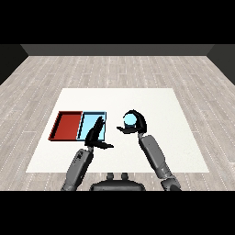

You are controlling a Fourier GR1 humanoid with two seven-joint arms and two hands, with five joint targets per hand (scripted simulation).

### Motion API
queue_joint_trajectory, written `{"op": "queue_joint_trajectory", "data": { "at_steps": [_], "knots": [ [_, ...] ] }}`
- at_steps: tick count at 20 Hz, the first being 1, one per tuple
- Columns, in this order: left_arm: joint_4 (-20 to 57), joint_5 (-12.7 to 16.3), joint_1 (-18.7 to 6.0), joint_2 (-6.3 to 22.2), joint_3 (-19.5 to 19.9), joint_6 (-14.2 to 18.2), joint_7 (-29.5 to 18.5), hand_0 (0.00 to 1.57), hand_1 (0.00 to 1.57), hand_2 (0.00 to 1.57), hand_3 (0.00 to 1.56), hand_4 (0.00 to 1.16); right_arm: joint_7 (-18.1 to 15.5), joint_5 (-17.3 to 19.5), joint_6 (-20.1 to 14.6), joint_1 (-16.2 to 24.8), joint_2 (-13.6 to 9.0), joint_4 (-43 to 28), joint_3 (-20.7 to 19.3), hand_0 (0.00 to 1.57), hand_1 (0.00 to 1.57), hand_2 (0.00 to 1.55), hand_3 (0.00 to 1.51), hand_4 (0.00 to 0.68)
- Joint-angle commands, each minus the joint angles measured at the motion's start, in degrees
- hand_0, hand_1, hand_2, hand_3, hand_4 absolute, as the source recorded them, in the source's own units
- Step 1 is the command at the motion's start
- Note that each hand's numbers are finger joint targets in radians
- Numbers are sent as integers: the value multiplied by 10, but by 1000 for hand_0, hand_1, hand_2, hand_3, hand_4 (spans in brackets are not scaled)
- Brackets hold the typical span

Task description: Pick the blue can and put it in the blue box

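- Head view is showing the right hand [136,125] curling round the blue can [130,120], with fingers and thumb wrapping its sides and the can's pale top facing up.
- The blue can is sitting inside that grip, out past the grey right forearm [155,158]; whether it is touching the white table [183,137] cannot be told.
- The light blue tray [88,124] is lying to the left of the right hand, apart from the can.
- The left hand [96,134] is reaching with straight fingers and holding nothing, its fingertips overlapping the far right part of the light blue tray.
- The red tray [67,125] is lying beyond and to the left of the left hand, touching the light blue tray's left side.
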Motion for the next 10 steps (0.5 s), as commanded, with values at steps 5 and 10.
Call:
{"op": "queue_joint_trajectory", "data": {
  "at_steps": [5,10],
  "knots": [
    [65,-14,-65,0,-39,61,-12,0,0,0,0,0,-7,14,20,-23,11,21,6,1436,1436,1454,1427,614],
    [118,17,-97,0,-57,78,-34,0,0,0,0,0,9,9,30,-22,11,-7,10,1420,1420,1458,1426,615]
  ]
}}
